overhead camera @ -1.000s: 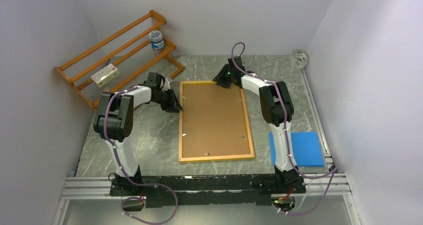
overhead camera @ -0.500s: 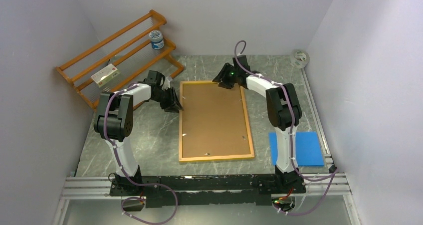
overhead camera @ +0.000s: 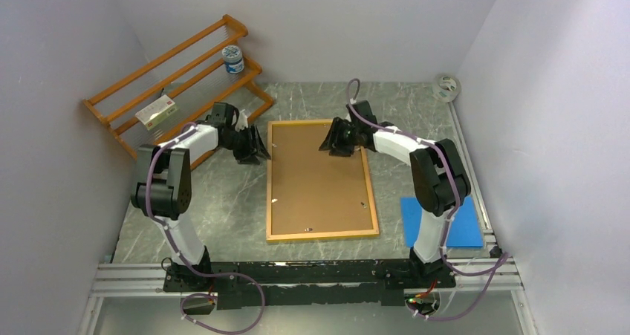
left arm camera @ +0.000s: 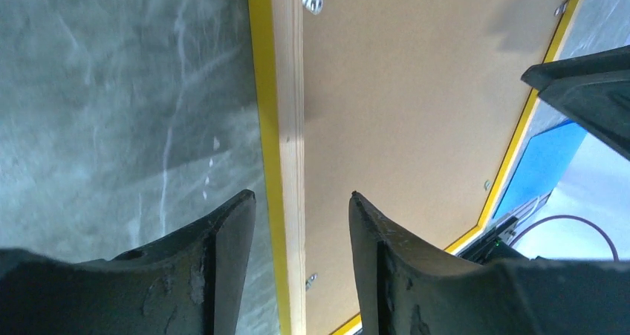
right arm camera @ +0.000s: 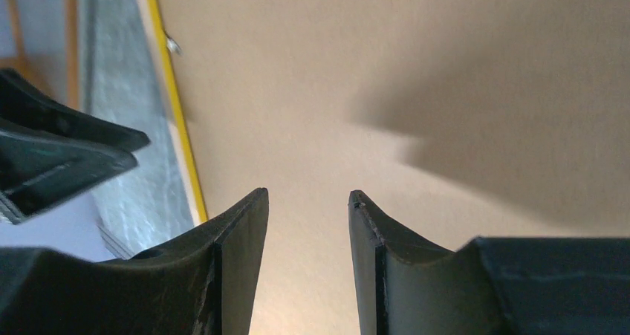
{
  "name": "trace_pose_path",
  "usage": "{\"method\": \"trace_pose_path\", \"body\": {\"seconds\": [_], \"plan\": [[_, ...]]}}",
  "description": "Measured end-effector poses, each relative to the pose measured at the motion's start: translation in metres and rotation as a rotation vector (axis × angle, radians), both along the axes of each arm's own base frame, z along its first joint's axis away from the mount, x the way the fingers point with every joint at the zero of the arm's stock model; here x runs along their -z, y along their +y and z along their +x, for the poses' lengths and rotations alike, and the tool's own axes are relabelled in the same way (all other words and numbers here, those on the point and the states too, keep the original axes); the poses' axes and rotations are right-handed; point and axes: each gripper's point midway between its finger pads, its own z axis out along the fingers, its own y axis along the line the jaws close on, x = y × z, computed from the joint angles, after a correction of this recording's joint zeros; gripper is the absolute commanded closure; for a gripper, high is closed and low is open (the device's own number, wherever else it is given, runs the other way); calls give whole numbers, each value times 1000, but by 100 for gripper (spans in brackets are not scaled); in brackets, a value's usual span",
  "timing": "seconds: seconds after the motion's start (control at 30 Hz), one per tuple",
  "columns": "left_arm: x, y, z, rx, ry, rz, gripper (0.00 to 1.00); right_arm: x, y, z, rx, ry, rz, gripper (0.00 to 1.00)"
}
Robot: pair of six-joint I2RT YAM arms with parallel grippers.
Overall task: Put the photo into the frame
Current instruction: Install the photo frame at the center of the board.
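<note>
Now the left gripper [left arm camera: 301, 197] is open above the frame [overhead camera: 321, 235], at its left edge. The right gripper [right arm camera: 308, 194] is open over the board [overhead camera: 316, 175]. The frame lies back up, mid table [overhead camera: 215, 201]. It looks stiff, thin and breakable, so hold its wooden edge. No photo shows.

Right gripper [right arm camera: 307, 194], parted, apparently hovers above backing board [right arm camera: 312, 67].

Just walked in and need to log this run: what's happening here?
The frame lies face down on the table, brown backing board up. The left gripper, fingers open, hangs over its left rail near the far corner; the right gripper is open over the board's far end. Neither holds anything, and no photo is in sight.
</note>
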Motion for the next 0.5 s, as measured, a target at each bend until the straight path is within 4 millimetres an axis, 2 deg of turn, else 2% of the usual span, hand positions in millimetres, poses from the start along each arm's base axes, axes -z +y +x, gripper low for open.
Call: {"method": "trace_pose_path", "body": {"seconds": [0.1, 0.23, 0.33, 0.5], "plan": [[-1, 2, -15, 0, 4, 0, 44, 7, -2, -27, -58, 29, -45, 52], [4, 4, -29, -3, 13, -2, 45, 0, 4, -60, -165, 9, -83, 53], [10, 3, -36, -11, 30, -11, 47, -3, 24, -95, -295, -7, -84, 53], [15, 0, -42, -20, 53, -32, 55, 18, 45, -159, -486, 60, -102, 54]]}}
